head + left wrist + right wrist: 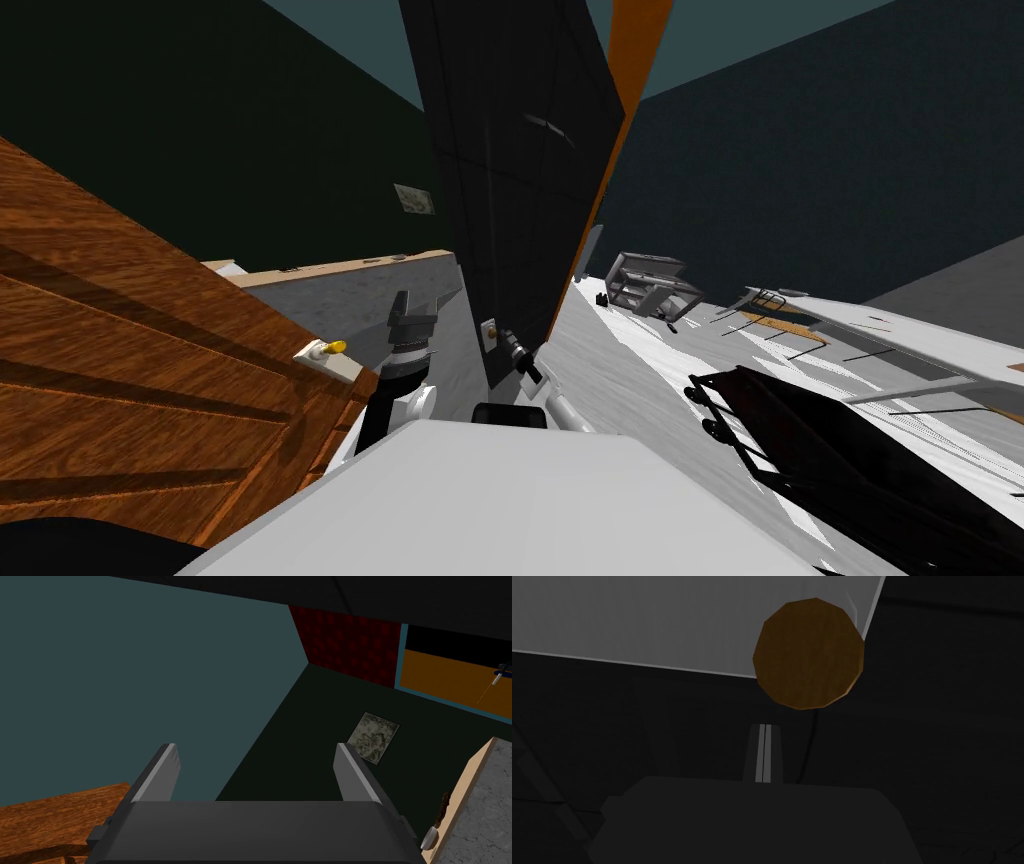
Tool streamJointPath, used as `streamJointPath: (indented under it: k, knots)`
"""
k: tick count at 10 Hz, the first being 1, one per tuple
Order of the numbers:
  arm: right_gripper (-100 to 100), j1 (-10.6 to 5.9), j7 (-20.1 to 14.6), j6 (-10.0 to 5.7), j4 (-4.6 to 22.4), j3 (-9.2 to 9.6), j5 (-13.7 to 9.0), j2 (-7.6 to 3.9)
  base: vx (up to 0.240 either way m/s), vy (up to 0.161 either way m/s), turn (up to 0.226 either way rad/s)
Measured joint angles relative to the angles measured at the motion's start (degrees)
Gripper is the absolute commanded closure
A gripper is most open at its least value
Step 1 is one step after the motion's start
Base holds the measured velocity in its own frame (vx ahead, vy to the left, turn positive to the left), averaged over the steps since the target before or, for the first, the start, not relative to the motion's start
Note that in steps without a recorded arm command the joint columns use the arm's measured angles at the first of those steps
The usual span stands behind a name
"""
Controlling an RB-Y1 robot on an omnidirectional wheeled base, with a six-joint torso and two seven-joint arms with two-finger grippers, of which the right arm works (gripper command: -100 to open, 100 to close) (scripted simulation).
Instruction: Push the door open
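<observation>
While the black door stands straight ahead in the head view, slanting with the camera, an orange strip runs along its right edge. Low on the door, a round brown knob sits on a light grey plate. The right end effector is at the door just beside the knob, its two thin fingers pressed flat together with nothing between them. The wrist view does not show whether the tips touch the dark surface. The left end effector is raised to the left of the door, near a brown wooden panel, its fingers spread wide apart and empty
</observation>
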Motion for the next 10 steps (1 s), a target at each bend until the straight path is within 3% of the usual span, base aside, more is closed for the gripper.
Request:
streamJointPath:
  k: [5,7,10]
  knots:
    - [-100,0.91,-1.07,0.61,-2.2,1.68,0.01,-0.4,-0.179,-0.107,-0.015]
    - [-100,0.61,-1.5,0.5,-1.92,2.14,-0.04,0.2,-0.149,-0.072,-0.007]
    - [-100,0.35,-1.29,0.14,-1.16,1.74,-0.08,-0.1,0.135,0.11,0.026]
